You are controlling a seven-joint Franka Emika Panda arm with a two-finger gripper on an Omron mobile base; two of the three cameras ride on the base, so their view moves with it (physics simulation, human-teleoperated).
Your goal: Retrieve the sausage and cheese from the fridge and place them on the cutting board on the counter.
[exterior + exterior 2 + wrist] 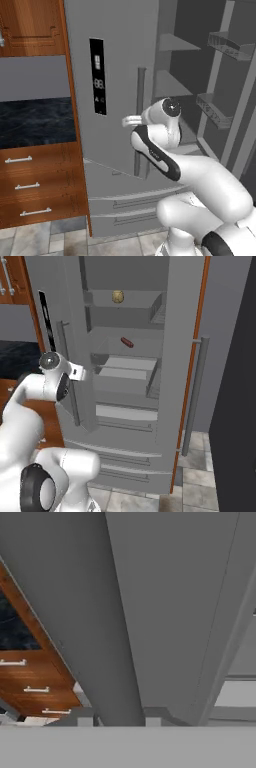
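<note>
- Currently, left base view: arm reaches toward the fridge [120, 75], its hand end near the left door's vertical bar handle [141, 120]. Right door hangs wide open, door bins [227, 45] showing. Fingertips are hidden by the wrist; I cannot tell whether the gripper is parted or closed.
- Left of the fridge: reddish-brown drawers [35, 185], a dark marble-look counter [35, 122], tiled floor below.
- Right base view: the sausage [127, 342] lies on a middle shelf; the cheese [117, 297] sits on the shelf above, well apart from it. Neither is touched. The hand [77, 373] sits at the left door's edge, beside its bar handle [67, 373].
- Judgement: step in hand is clearing the left door to open access. Pull along the door's arc, keep the wrist clear of the shelf fronts, then approach the sausage from the front.
- Hand view: a grey door panel and a thick grey bar [95, 637] lie close to the lens; wooden drawers [35, 682] at lower left. Grip state unreadable here too.
- Cutting board: not located.
</note>
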